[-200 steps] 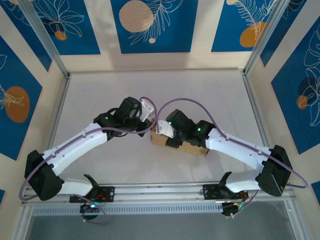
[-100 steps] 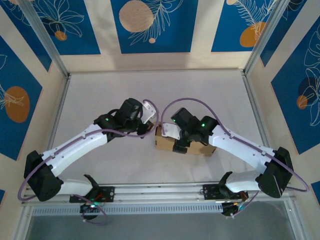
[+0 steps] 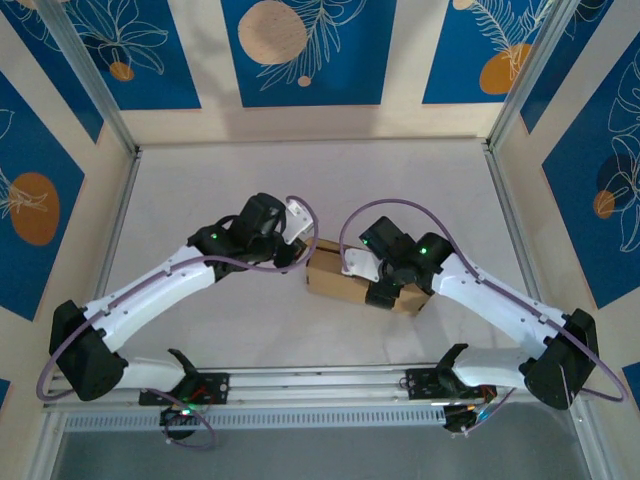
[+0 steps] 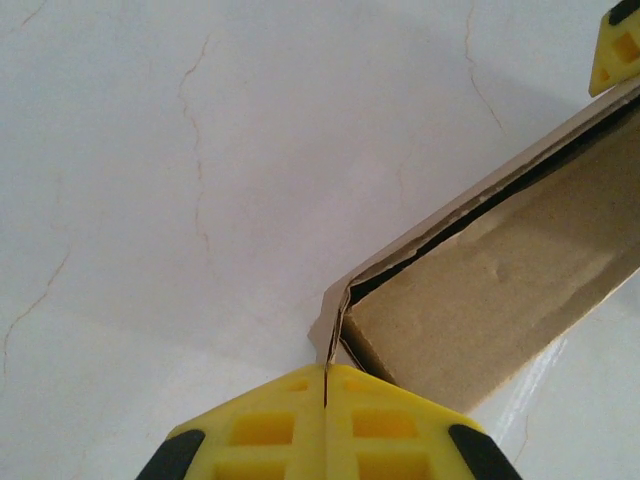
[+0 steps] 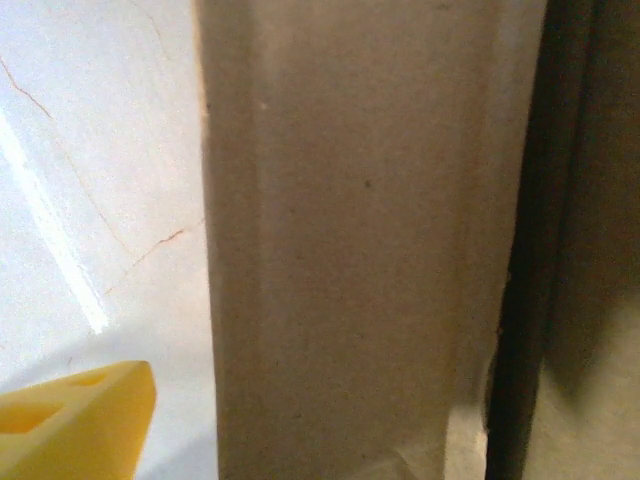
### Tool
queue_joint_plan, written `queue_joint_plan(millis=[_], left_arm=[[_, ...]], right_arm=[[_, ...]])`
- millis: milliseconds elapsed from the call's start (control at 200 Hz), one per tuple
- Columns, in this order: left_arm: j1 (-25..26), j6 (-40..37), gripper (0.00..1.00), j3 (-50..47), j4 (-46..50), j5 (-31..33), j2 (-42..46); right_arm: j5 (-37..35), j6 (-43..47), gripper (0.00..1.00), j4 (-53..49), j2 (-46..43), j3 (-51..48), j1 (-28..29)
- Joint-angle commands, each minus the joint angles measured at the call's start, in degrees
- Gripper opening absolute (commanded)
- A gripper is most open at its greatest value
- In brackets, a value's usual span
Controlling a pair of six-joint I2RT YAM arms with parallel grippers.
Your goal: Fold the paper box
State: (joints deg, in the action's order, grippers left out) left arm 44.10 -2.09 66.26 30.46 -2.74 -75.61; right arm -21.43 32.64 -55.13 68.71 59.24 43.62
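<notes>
The paper box (image 3: 335, 272) is plain brown cardboard, lying on the white table between the two arms. My left gripper (image 3: 300, 247) is at its left end. In the left wrist view its yellow fingers (image 4: 270, 430) are shut on a thin cardboard flap at the corner of the paper box (image 4: 500, 300). My right gripper (image 3: 378, 290) sits over the box's right part. In the right wrist view a cardboard panel (image 5: 350, 250) stands close ahead, and one yellow finger (image 5: 75, 425) is left of it, apart from the card. The other finger is hidden. The jaws stand open.
The white tabletop (image 3: 200, 190) has faint cracks. Metal frame posts (image 3: 115, 120) and patterned blue walls close in the sides and back. A rail (image 3: 320, 385) runs along the near edge by the arm bases. A right fingertip (image 4: 620, 45) shows beyond the box's far edge.
My right arm has swung to the right along the box, uncovering more of its left half. The left gripper has stayed shut at the box's left corner.
</notes>
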Motion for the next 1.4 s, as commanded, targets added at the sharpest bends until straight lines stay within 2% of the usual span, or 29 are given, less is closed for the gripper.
queue_joint_plan(millis=[0,290,605,930,1196,1391], left_arm=[[-0.4,0.8,0.00,4.0,2.4,-0.1,-1.2],[-1.6,9.8,0.00,9.3,6.5,-5.9,-4.1],[-4.4,21.2,0.00,9.4,5.4,-11.1,-4.8],[-6.6,31.6,0.00,4.9,1.0,-12.5,-4.3],[-7.5,34.8,0.00,2.2,-0.3,-10.3,-3.5],[-7.5,31.8,0.00,-0.6,-1.7,-8.9,-3.2]], right_arm=[[1.9,-0.8,0.79,-1.5,-0.8,-1.4,0.1],[0.9,-1.6,0.55,-0.1,1.8,-1.5,1.8],[-0.3,-1.7,0.53,0.5,4.1,-1.9,3.6],[-2.2,-0.9,0.54,0.9,4.8,-1.4,4.1],[-2.4,-0.7,0.54,1.0,6.1,-0.2,4.1],[-2.5,-0.5,0.53,0.5,6.7,0.7,4.2]])
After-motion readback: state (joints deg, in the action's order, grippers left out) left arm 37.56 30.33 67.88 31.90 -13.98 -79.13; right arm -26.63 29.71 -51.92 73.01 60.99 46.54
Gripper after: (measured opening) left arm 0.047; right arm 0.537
